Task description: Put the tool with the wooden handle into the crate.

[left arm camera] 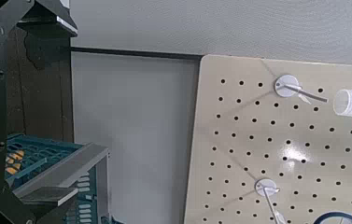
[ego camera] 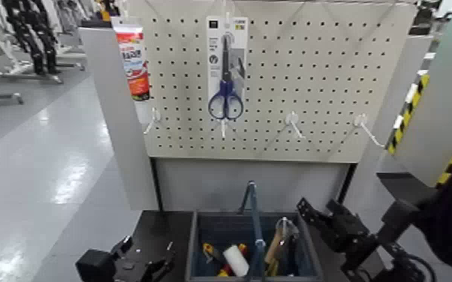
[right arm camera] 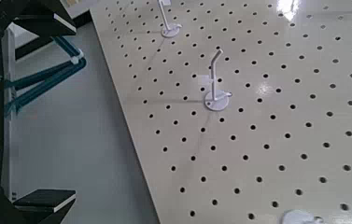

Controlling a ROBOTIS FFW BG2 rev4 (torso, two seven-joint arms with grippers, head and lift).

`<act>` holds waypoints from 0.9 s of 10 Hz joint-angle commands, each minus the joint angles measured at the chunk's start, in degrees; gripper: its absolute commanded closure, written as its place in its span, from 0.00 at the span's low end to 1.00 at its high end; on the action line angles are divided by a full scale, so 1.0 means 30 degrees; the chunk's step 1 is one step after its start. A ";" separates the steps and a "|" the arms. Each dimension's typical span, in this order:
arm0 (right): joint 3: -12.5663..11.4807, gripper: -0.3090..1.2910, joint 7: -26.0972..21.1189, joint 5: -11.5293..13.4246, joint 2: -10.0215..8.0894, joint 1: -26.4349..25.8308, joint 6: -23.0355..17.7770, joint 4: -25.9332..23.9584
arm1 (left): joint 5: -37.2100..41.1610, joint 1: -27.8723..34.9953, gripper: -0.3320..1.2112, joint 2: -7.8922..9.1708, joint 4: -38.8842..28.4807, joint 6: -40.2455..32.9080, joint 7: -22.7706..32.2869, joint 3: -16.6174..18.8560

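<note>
The dark grey-blue crate (ego camera: 196, 247) stands low in the middle of the head view, its tall thin handle bar (ego camera: 254, 217) rising from the centre. The tool with the wooden handle (ego camera: 275, 246) leans inside the crate's right compartment, tan handle showing. My right gripper (ego camera: 313, 214) hangs just right of the crate's right rim, open and empty; in the right wrist view (right arm camera: 48, 107) its fingers stand wide apart before the pegboard. My left gripper (ego camera: 140, 259) is low at the left of the crate, open and empty (left arm camera: 57, 107); part of the crate (left arm camera: 43, 159) shows beside it.
A pegboard (ego camera: 311, 90) with white hooks stands behind the crate; blue-handled scissors on a card (ego camera: 226, 71) and a red and white tube (ego camera: 133, 60) hang on it. Yellow-handled pliers (ego camera: 209, 250) and a white cylinder (ego camera: 236, 260) lie in the crate's left compartment.
</note>
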 commanded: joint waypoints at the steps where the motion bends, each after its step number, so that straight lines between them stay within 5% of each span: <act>1: -0.0146 0.24 -0.1952 0.2425 0.0186 0.1545 -0.1158 -0.2115 | 0.0000 -0.0001 0.29 0.0000 -0.0001 0.0008 -0.0001 -0.0003; 3: -0.0234 0.25 -0.3182 0.4066 0.0391 0.2512 -0.1949 -0.2964 | 0.0000 0.0028 0.29 0.0000 -0.0001 0.0008 -0.0001 0.0026; 9: -0.0322 0.27 -0.5614 0.7172 0.1270 0.5061 -0.4205 -0.3492 | 0.0000 0.0087 0.29 0.0030 -0.0030 -0.0051 -0.0001 0.0084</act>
